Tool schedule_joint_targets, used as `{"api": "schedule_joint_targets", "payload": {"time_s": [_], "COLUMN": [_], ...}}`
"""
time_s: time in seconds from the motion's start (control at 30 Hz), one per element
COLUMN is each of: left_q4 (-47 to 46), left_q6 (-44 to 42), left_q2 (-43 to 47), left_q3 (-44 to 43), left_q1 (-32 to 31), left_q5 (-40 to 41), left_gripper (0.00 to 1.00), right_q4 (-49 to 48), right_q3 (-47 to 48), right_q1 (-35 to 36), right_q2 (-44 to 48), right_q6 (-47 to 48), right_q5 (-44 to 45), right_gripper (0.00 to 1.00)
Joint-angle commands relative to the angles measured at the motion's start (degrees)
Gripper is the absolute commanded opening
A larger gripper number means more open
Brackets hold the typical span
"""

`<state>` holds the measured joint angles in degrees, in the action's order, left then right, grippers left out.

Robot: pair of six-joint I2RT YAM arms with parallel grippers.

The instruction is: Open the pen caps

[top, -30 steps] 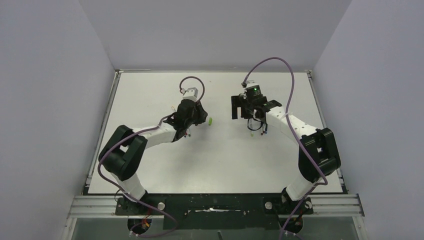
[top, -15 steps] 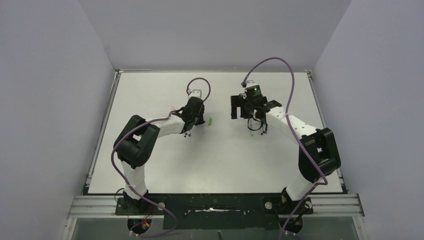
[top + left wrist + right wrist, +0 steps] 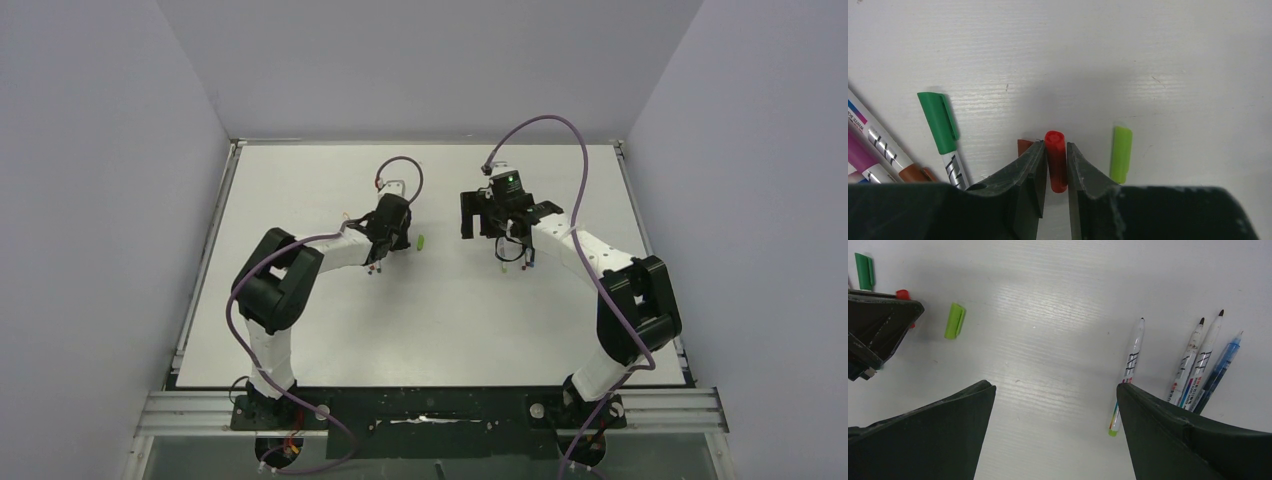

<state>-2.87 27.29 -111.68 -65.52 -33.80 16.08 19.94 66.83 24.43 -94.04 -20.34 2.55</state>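
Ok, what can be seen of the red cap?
The red cap is a short, glossy plastic tube, its far end looking hollow. It sits lengthwise between the left gripper's fingers, both against its sides. The lime cap lies apart beside it. Whether the red one touches the table is unclear.

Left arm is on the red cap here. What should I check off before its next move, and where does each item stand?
1. Grip: the red cap sits between the left gripper fingers, touched on both sides: ok.
2. No barrel in the red cap: ok.
3. Cap lifted off the table: cannot tell.
4. The lime cap apart from the fingers: ok.
5. The right gripper open, holding nothing: ok.
6. Every pen uncapped: not ok; the green cap is on its pen.
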Motion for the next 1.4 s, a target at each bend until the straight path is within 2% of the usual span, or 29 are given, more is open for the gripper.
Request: {"api": "schedule_joint_targets", "payload": {"time_s": [0.0,0.13,0.5,0.73,0.9,1.1,1.37], "left_q4": [0.73,1.03,1.87,1.02,-0.29,-5.45,-11.73], "left_q6": [-0.86,-0.71,0.03,0.52,1.29,4.34,6.77], "left_q2": [0.25,1.12,4.4,10.14,14.75,25.32,36.2], "left_q3": [-1.9,-1.64,-1.15,1.47,3.8,13.82,26.61], "left_q1": [-0.27,-0.45,-0.88,-1.18,-1.03,3.85,11.1], "left_q5": [0.88,1.23,2.38,3.18,3.57,3.13,6.15], "left_gripper": [0.22,0.29,0.38,0.48,0.5,0.52,0.54], "right_q4": [-2.28,-2.28,-2.32,-2.36,-2.39,-2.97,-2.36], "right_q3": [0.21,0.19,0.06,0.06,-0.03,0.5,4.53], "right_q1": [0.3,0.29,0.28,0.31,0.32,1.56,6.85], "right_q2": [2.24,2.19,2.62,2.46,2.34,1.55,-1.98], "right_q6": [-0.23,-0.14,-0.05,-0.05,-0.05,0.41,0.69], "right_q5": [-0.57,-0.68,-0.96,-1.0,-1.02,-2.31,-3.41], "right_gripper": [0.98,0.98,0.98,0.98,0.98,0.98,0.99]}}
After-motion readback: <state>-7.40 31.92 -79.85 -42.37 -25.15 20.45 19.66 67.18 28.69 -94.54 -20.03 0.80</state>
